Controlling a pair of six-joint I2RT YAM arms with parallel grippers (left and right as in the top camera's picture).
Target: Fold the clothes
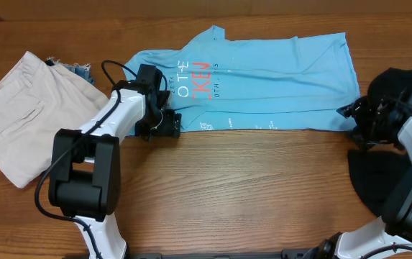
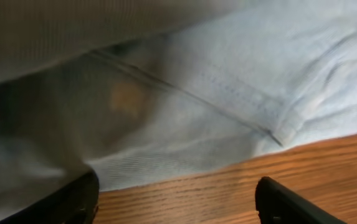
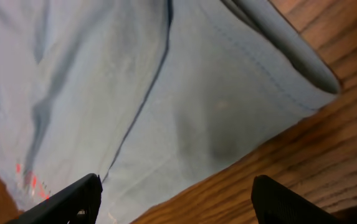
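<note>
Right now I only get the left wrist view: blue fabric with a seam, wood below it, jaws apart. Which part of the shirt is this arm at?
Observer: The left jaws stand at the near edge of the light blue T-shirt, at the end with the red and white lettering.
Operator: And the other arm?
Observer: The right jaws are open at the shirt's near right corner, with nothing between them.
Operator: Is there any other clothing waiting?
Observer: A black T-shirt lies bunched at the right end of the table, partly under the right arm.
</note>
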